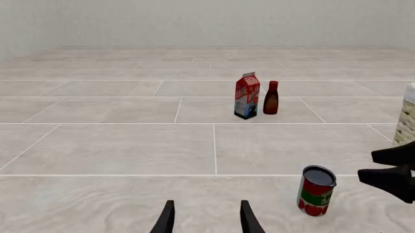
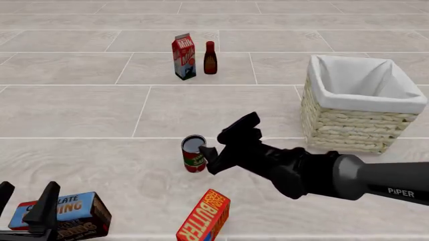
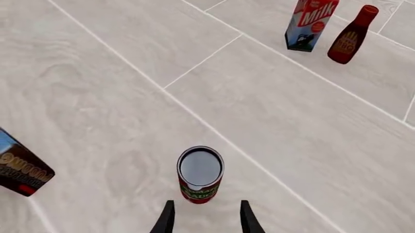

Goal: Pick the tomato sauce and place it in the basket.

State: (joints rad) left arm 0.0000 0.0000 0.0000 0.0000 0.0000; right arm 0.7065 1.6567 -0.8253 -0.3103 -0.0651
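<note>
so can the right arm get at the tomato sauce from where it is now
Probably yes. The right claw is open and lined up just short of the tomato sauce, which stands upright on the floor with nothing between them. The butter box and the milk carton sit well apart.

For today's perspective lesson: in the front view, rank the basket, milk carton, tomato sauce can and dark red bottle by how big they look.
1. basket, clearly largest
2. milk carton
3. tomato sauce can
4. dark red bottle: looks smaller; the can sits nearer the camera.
</note>
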